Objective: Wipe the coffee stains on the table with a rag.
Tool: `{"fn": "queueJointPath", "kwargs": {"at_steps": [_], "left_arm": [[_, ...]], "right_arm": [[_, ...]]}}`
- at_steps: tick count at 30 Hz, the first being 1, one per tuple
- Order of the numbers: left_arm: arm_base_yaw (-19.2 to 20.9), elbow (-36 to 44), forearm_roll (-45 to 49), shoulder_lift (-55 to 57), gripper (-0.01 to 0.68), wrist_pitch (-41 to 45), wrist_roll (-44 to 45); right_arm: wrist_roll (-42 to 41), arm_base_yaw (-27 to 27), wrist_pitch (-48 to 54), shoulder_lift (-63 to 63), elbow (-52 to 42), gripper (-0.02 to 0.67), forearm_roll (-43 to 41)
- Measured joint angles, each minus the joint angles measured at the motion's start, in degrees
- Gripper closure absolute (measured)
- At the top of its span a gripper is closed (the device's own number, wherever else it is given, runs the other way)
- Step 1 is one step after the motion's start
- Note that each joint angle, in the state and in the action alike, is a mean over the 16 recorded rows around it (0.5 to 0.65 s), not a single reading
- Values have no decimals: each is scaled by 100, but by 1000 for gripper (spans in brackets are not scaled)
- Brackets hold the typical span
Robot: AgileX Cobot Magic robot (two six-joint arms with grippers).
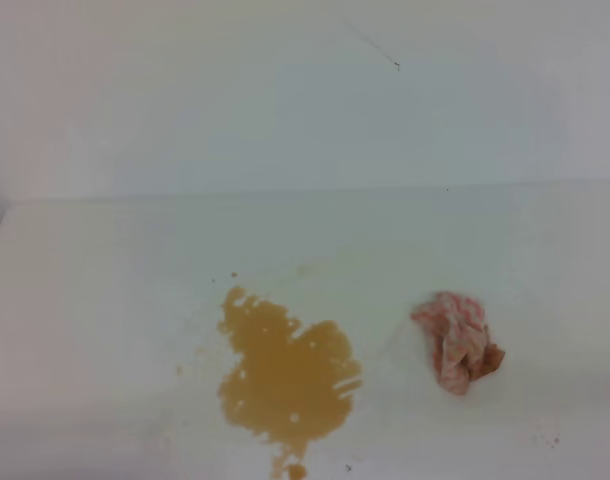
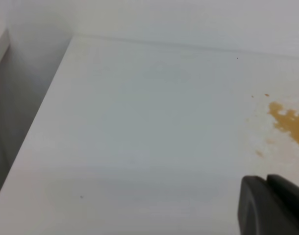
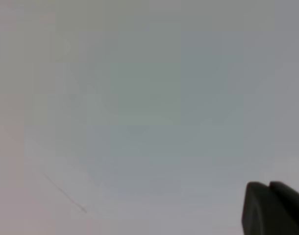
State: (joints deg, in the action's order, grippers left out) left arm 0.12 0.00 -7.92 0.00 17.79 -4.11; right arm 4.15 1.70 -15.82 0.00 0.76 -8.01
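Tan coffee stains (image 1: pixel 285 380) at six o'clock on the white table (image 1: pixel 105 300); wadded pink-striped rag (image 1: pixel 457 340) just at their three o'clock, apart. Right gripper (image 3: pixel 274 208) closed, empty; left gripper (image 2: pixel 272 205) the same.

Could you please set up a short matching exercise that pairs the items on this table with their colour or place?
Things:
1. coffee stains
2. rag
3. table

Descriptions:
A. plain white, wide and flat
B. pink and white, wadded, lying right of the spill
C. tan-brown, ragged-edged, near the front edge

Pairs: 1-C, 2-B, 3-A
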Motion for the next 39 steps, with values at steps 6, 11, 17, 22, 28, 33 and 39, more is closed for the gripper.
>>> {"fn": "queueJointPath", "kwargs": {"at_steps": [6,11,17,22,28,33,39], "left_arm": [[0,0,0,0,675,0,0],[0,0,0,0,675,0,0],[0,0,0,0,675,0,0],[0,14,0,-10,675,-5,0],[0,14,0,-10,675,-5,0],[0,14,0,-10,675,-5,0],[0,0,0,0,675,0,0]], "right_arm": [[472,0,346,50,528,652,-92],[676,0,1402,363,1395,652,-126],[512,0,3209,1275,2772,652,85],[-68,0,4641,2354,3827,652,543],[-1030,0,5705,3588,4679,652,1553],[-1871,0,6103,4455,5019,651,2428],[-2516,35,6305,5416,5148,649,3159]]}}
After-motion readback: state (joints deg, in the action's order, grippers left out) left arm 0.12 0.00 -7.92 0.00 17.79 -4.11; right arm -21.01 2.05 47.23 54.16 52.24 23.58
